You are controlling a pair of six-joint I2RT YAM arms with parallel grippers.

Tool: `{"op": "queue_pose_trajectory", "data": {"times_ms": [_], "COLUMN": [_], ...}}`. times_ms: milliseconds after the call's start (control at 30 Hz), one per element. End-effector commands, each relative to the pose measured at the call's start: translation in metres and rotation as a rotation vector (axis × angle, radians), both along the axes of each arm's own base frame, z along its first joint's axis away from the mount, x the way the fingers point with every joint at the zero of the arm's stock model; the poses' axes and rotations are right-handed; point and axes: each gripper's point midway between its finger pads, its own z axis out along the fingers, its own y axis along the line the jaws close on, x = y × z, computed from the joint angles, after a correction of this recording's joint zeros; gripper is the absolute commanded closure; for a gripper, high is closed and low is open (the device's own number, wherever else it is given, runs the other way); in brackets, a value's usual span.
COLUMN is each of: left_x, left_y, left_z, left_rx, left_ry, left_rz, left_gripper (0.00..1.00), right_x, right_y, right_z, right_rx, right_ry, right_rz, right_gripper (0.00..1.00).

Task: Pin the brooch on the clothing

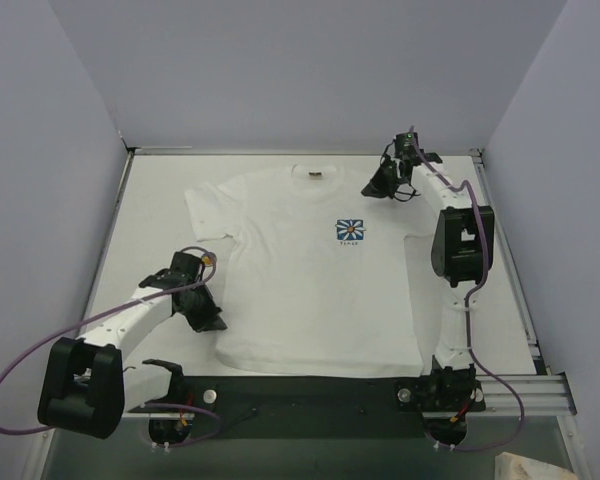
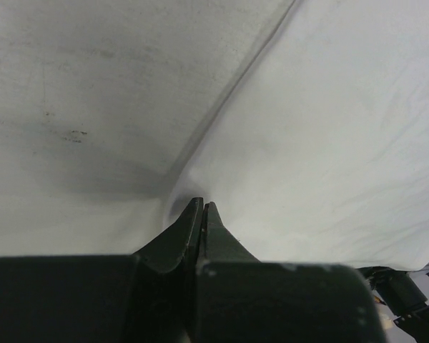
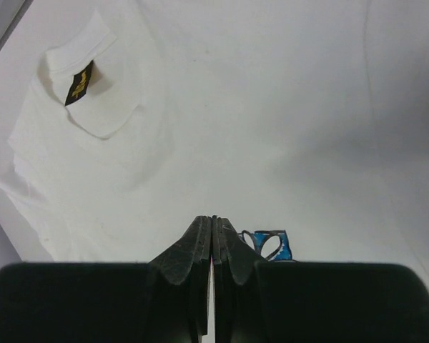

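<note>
The white T-shirt lies flat on the table, with its blue-and-white flower print on the chest and its dark neck label at the far side. My left gripper is shut, its tips at the shirt's lower left edge, where the cloth bulges a little by the tips. My right gripper is shut and empty over the shirt's right shoulder. In the right wrist view the gripper is beside the print, with the label farther off. I cannot make out the brooch in any view.
The table is white, with walls close on three sides. A dark rail runs along the near edge between the arm bases. Two small pale round spots sit on it, one on the left and one on the right.
</note>
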Motion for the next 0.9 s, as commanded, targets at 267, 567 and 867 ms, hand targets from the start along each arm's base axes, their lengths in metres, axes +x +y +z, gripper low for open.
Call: {"op": "queue_pose_trajectory", "data": {"times_ms": [267,567,867], "left_x": [0.064,0.191,0.246], "left_y": [-0.005,0.044,0.078], "left_z": [0.044,0.088,0.061], "left_rx": [-0.023,-0.060,-0.028], "left_ry": [-0.191,-0.430,-0.444], "left_rz": [-0.005,0.078,0.155], "left_gripper": [1.00,0.83,0.44], "right_x": [-0.018,-0.046,-0.079], "right_y": [0.074,0.215,0.337], "right_z": [0.035,0.037,0.017], "right_rx": [-0.030,0.094,0.317], "right_ry": [-0.069,-0.121,-0.189], "right_rz": [0.263,0.513,0.667], "right_gripper": [1.00,1.00,0.52]}}
